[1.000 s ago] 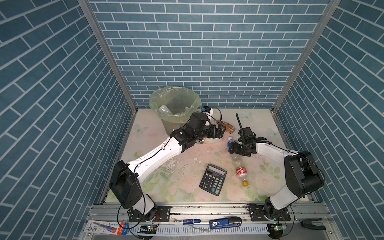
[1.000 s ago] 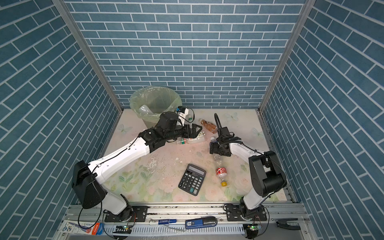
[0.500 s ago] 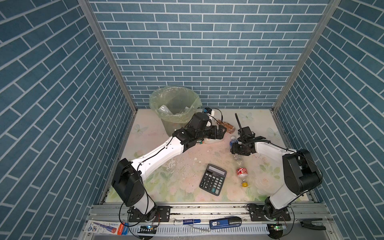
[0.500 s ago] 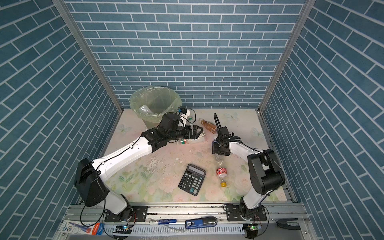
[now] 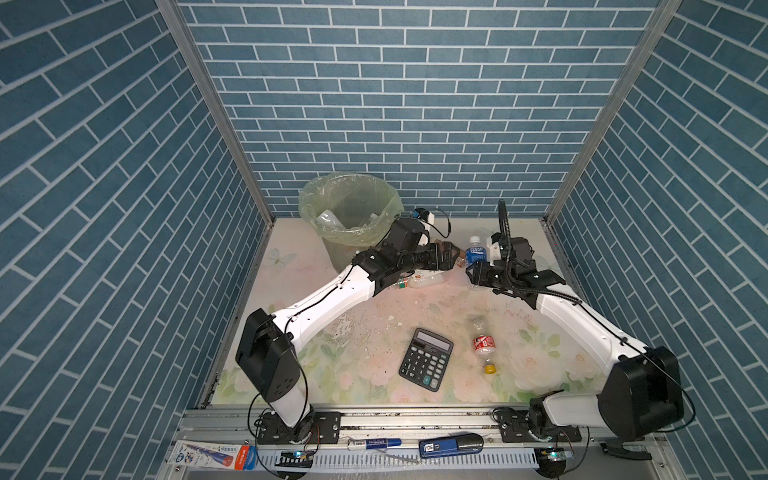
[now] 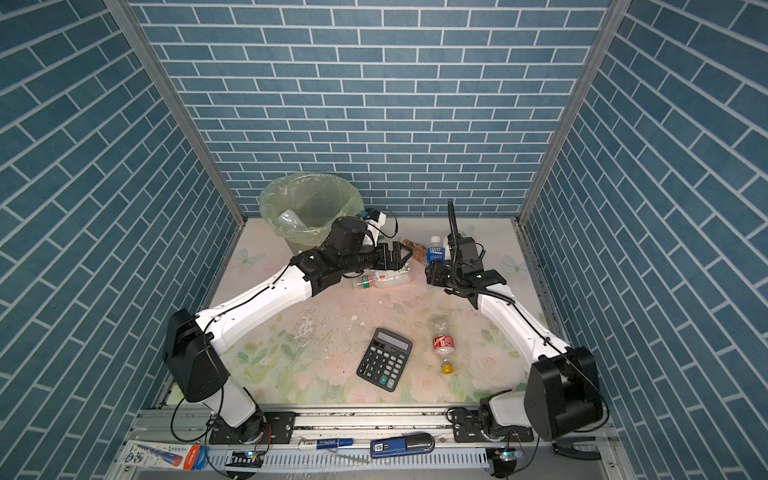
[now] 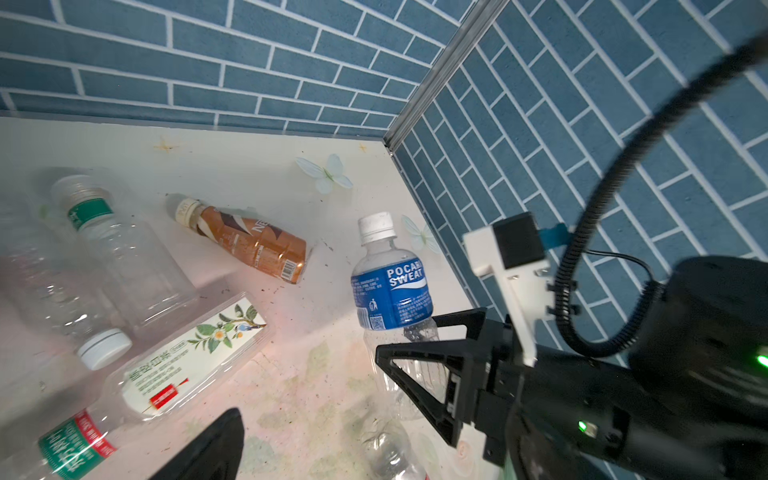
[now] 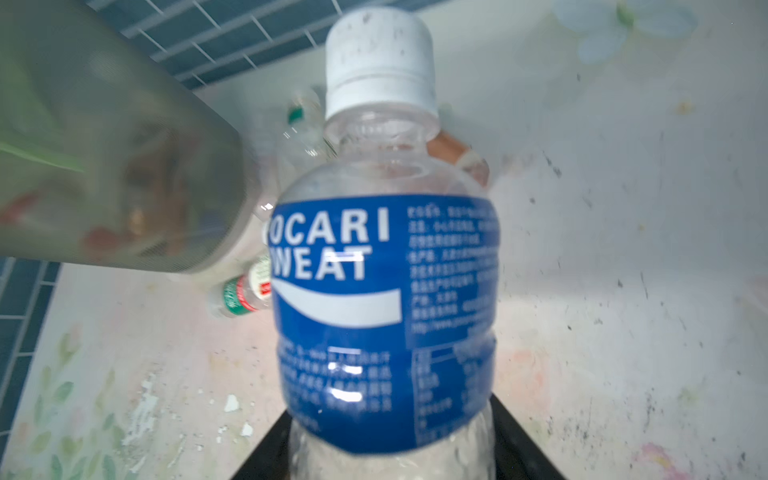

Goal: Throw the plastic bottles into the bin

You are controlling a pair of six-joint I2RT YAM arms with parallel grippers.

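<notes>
At the far left the bin (image 5: 311, 210) stands against the back wall, with some clear plastic already lying inside its bag-lined mouth. Just right of it the left end effector (image 5: 453, 259) hangs high over the bench (image 5: 415, 307), jaws spread wide and nothing between them. Beneath and beside it lies a cluster of bottles: a clear green-labelled bottle (image 7: 112, 249), a white-labelled bottle (image 7: 195, 353) and, just beyond its tips, a brown bottle (image 7: 253, 245), all on their sides. Nearer the front sits a calculator (image 5: 426, 359), with a red-labelled bottle (image 5: 484, 347) lying just to its right. Further right, the right end effector (image 7: 405, 337) is closed around the clear, crumpled lower body of the blue-labelled bottle (image 5: 475, 253). That bottle stands nearly upright with its white cap leaning slightly, and it is clearly lifted off the bench. The grip looks like the weak point, because it sits low on thin, yielding plastic with most of the bottle above the jaws. A quick swing could make the bottle pivot or squirt out. The route is the other worry, since the left arm (image 5: 332, 299) and its open end effector lie between this bottle and the bin. A straight carry leftward risks a collision or a sweep through the cluster. The bin also stands tall and well away from the right arm, so a low or early release would probably hit the rim or the loose bag and drop the bottle back onto the bench.
</notes>
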